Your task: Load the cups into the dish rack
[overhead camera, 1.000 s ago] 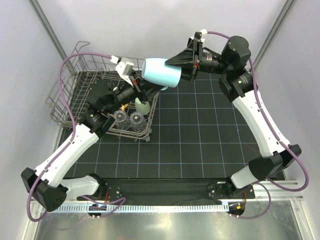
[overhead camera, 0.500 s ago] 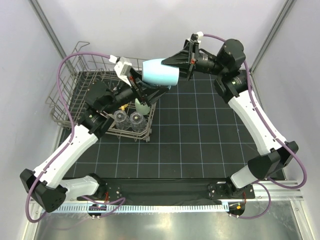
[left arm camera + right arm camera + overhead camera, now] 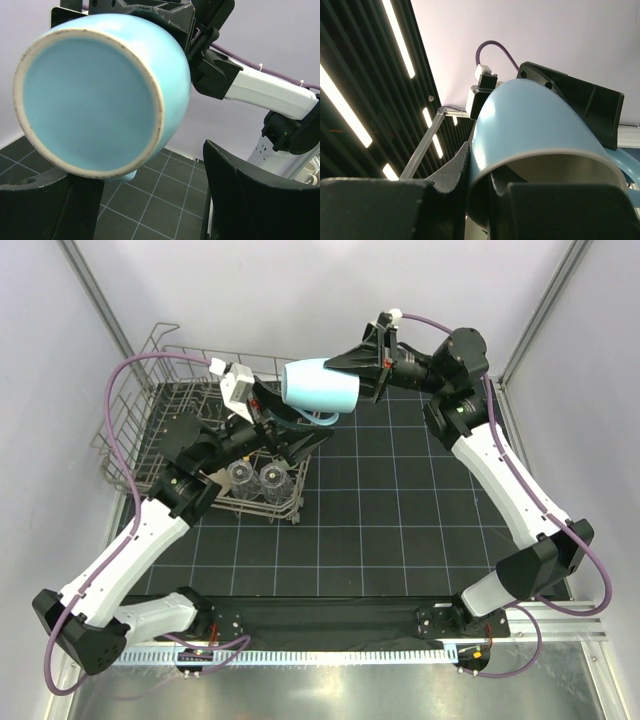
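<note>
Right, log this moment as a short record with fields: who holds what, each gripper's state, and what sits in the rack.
held item: light-blue mug, on its side in the air above the rack's right end
holder: right gripper, pinching the mug's rim wall
left gripper: open, fingers spread under the mug's base; contact cannot be told
dish rack: far left of the black gridded mat
in rack: two clear tumblers side by side at its near right corner
</note>
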Motion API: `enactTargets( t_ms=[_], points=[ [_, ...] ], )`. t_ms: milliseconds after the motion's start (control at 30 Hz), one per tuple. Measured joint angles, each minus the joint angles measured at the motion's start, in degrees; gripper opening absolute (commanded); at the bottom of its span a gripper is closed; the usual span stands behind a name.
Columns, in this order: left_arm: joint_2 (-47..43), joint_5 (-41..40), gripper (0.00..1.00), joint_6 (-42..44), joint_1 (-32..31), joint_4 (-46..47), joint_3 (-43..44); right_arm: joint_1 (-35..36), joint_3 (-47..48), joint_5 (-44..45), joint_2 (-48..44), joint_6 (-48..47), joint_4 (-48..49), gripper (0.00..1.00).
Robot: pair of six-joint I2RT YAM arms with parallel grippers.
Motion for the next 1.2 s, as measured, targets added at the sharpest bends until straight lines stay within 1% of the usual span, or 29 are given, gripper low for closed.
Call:
enactTargets(
  t_ms=[133,233,300,467,533,633,800,867,933,967,1033,1067,1200],
  points=[
    [1.5,1.1,0.72,-0.1,-0.2,1.0,0.0,0.0,-2.2,0.4,-0.2,1.0,5.0,0.04],
    [3.0,1.4,0.68,-0.1,-0.7,1.8,0.0,0.2,-3.3,0.8,-0.2,1.2,7.8,0.04],
    [3.9,1.2,0.64,0.0,-1.1,2.0,0.0,0.4,-4.0,1.1,-0.3,1.4,9.2,0.04],
    [5.5,-1.2,0.4,0.2,-1.9,2.0,0.0,0.7,-5.6,1.9,-1.2,2.1,11.5,0.04],
    [5.4,-2.4,0.36,0.4,-2.3,2.6,0.0,0.4,-6.3,2.6,-1.8,2.3,12.4,0.04],
    [5.2,-3.8,0.35,1.4,-2.6,3.1,0.0,0.5,-7.5,3.9,-2.8,2.8,13.7,0.04],
    [5.1,-5.1,0.39,1.6,-3.3,4.1,0.0,0.6,-9.3,4.7,-3.7,3.1,15.3,0.04],
    [5.1,-5.4,0.37,1.4,-3.3,4.7,0.0,0.7,-9.7,5.0,-3.8,3.2,15.8,0.04],
    [5.1,-5.6,0.29,1.0,-3.4,5.6,-0.6,0.7,-10.3,5.4,-4.0,3.5,16.3,0.04],
    [5.1,-5.7,0.21,1.1,-3.4,6.1,-0.9,0.7,-10.6,5.6,-4.2,3.8,16.3,0.04],
    [5.1,-5.9,0.12,1.0,-3.4,7.3,-1.4,0.7,-10.9,6.6,-4.4,4.7,16.2,0.04],
    [5.1,-5.5,0.0,1.0,-3.5,7.7,-1.4,0.6,-10.9,7.3,-4.4,5.0,16.2,0.04],
    [4.8,-5.0,0.0,1.5,-4.0,8.9,-1.8,0.7,-10.9,8.0,-4.4,5.9,16.2,0.04]
  ],
)
